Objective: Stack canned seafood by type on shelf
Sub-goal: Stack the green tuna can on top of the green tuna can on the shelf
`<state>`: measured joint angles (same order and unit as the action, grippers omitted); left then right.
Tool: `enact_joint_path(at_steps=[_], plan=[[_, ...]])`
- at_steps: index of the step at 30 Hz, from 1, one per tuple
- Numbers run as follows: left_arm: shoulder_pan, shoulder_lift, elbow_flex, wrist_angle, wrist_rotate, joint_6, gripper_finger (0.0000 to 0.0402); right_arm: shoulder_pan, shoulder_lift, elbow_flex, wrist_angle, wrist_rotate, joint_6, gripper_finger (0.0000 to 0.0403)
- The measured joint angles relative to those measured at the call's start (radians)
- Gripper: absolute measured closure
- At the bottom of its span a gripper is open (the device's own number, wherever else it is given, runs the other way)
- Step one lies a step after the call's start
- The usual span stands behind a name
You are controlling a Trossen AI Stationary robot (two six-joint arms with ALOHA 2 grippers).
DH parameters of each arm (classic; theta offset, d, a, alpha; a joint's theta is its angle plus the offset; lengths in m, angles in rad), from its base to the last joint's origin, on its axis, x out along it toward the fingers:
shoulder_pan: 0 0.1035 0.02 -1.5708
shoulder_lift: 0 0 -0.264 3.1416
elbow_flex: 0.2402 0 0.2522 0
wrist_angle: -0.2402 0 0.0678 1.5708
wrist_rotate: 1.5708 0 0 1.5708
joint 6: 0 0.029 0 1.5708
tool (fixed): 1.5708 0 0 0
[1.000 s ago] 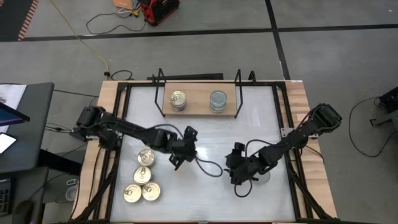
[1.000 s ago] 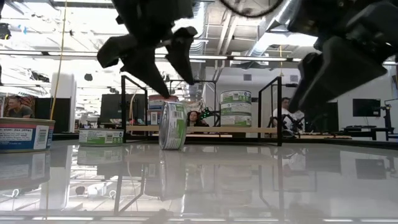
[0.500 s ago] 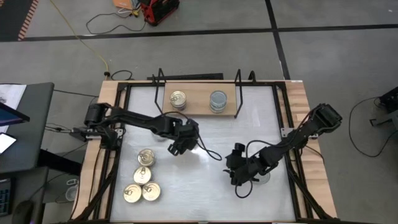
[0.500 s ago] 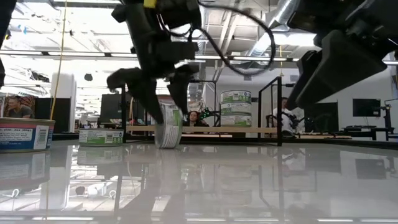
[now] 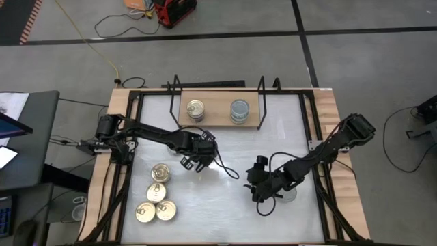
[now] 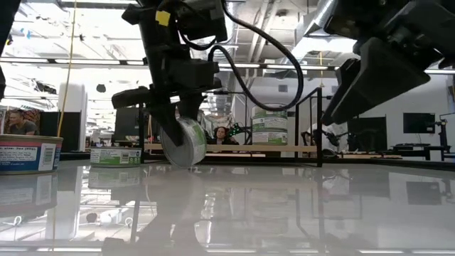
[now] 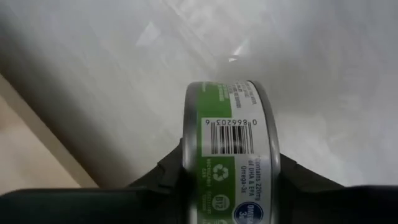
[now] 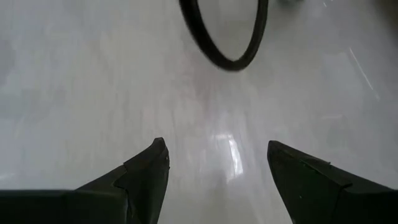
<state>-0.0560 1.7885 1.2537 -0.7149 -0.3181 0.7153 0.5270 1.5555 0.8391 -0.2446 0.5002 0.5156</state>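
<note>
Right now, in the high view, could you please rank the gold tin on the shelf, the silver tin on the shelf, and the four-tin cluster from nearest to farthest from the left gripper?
1. Four-tin cluster, just below-left of the left gripper.
2. Gold tin, shelf's left side, a close second.
3. Silver tin, shelf's right side, farthest.

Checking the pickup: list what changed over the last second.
The left gripper came down over the green-labelled tin standing on edge and closed its jaws on its flat faces. The right gripper stayed open near the table; the shelf stacks and the four tins stayed put.
</note>
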Motion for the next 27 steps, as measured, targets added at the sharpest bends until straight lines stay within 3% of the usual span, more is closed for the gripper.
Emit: enact_joint_path(at_steps=[3, 7, 12, 16, 23, 27], plan=[[-0.004, -0.015, 0.012, -0.018, 0.009, -0.065, 0.0279, 0.003, -0.004, 0.0, -0.053, -0.001, 0.008, 0.0106], [-0.003, -0.062, 0.054, -0.009, 0.099, -0.146, 0.0279, 0.02, -0.066, 0.0, -0.21, 0.009, 0.099, 0.0106], [0.028, -0.144, 0.087, 0.143, 0.202, -0.234, 0.0279, 0.056, -0.174, 0.0, -0.283, 0.114, 0.145, 0.0107], [0.096, -0.199, 0.093, 0.264, 0.321, -0.373, 0.0272, 0.068, -0.236, 0.0, -0.231, 0.249, 0.02, 0.0107], [0.253, -0.2, 0.093, 0.492, 0.572, -0.712, 0.0276, 0.05, -0.293, 0.0, -0.185, 0.59, -0.222, 0.0107], [0.303, -0.181, 0.089, 0.575, 0.67, -0.898, 0.0271, 0.028, -0.266, 0.001, -0.031, 0.63, -0.521, 0.0107]])
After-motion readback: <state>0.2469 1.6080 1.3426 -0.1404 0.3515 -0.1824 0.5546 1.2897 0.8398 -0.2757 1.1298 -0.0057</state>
